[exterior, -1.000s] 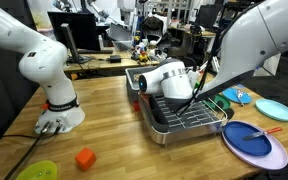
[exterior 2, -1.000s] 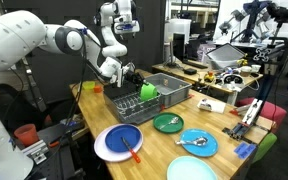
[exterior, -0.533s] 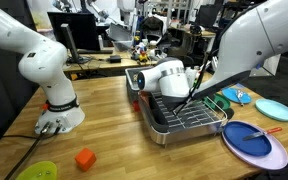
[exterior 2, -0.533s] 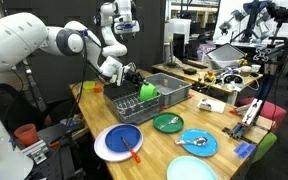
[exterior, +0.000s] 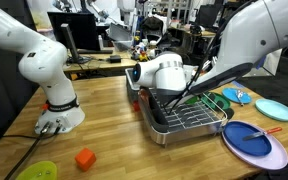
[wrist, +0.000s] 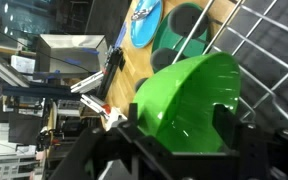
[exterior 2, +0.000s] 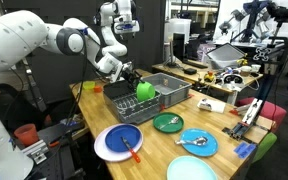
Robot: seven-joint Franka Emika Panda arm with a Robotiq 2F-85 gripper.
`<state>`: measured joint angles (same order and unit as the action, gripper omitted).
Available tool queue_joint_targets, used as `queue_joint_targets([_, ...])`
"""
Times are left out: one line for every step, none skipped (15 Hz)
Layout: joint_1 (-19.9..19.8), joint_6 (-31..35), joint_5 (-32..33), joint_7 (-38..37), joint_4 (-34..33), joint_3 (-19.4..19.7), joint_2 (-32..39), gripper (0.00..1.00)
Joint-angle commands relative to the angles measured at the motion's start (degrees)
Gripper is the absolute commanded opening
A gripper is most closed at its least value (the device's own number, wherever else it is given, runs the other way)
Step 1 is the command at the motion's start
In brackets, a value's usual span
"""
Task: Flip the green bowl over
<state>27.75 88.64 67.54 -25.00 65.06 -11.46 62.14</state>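
The green bowl (wrist: 189, 105) fills the middle of the wrist view, tilted on edge against the wires of the dish rack (wrist: 274, 45). In an exterior view the bowl (exterior 2: 144, 89) leans at the far end of the grey rack (exterior 2: 132, 102). My gripper (wrist: 184, 125) is open. Its two dark fingers (wrist: 134, 125) stand wide apart on either side of the bowl, which sits between and just beyond them. Seen from outside, the gripper (exterior 2: 132, 80) hangs right beside the bowl. In an exterior view the gripper's white body (exterior: 164, 75) hides the bowl above the rack (exterior: 184, 125).
On the wooden table by the rack lie a blue plate on a lavender one (exterior 2: 119, 138), a dark green plate (exterior 2: 168, 123), another blue plate (exterior 2: 199, 143) and a pale yellow-green dish (exterior 2: 189, 170). An orange block (exterior: 85, 158) lies near the table's front.
The fingers have spread apart from a tight pinch. The green bowl has tipped slightly and shows more of its surface in the rack.
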Motion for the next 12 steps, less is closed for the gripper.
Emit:
queue_joint_targets([-3.1,3.7,-4.2,5.4,1.6,-3.9,-1.5,1.0])
queue_joint_targets([-3.6,4.3,-5.0,6.7,2.1,-4.7,-1.9,1.0])
queue_joint_targets([-4.2,5.0,-5.8,8.1,2.5,-5.6,-2.3,1.0])
queue_joint_targets([-4.8,6.1,-6.5,9.5,3.1,-6.7,-2.7,1.0])
queue_joint_targets([-5.4,7.3,-7.2,11.0,3.7,-7.7,-3.0,1.0])
queue_joint_targets([-6.0,8.5,-7.7,12.4,4.4,-8.8,-3.4,1.0])
queue_joint_targets([-6.7,9.6,-8.2,14.0,5.0,-9.9,-3.8,1.0])
queue_joint_targets([-7.5,10.6,-8.7,15.8,5.7,-11.1,-4.3,1.0])
queue_joint_targets([-8.3,11.2,-9.3,17.6,6.4,-12.3,-4.9,1.0])
queue_joint_targets([-9.2,11.9,-10.2,19.5,7.5,-13.5,-5.8,1.0])
queue_joint_targets([-10.2,12.6,-11.0,21.3,8.7,-14.8,-6.8,1.0])
queue_joint_targets([-11.5,12.9,-11.9,23.2,10.0,-16.2,-7.9,1.0])
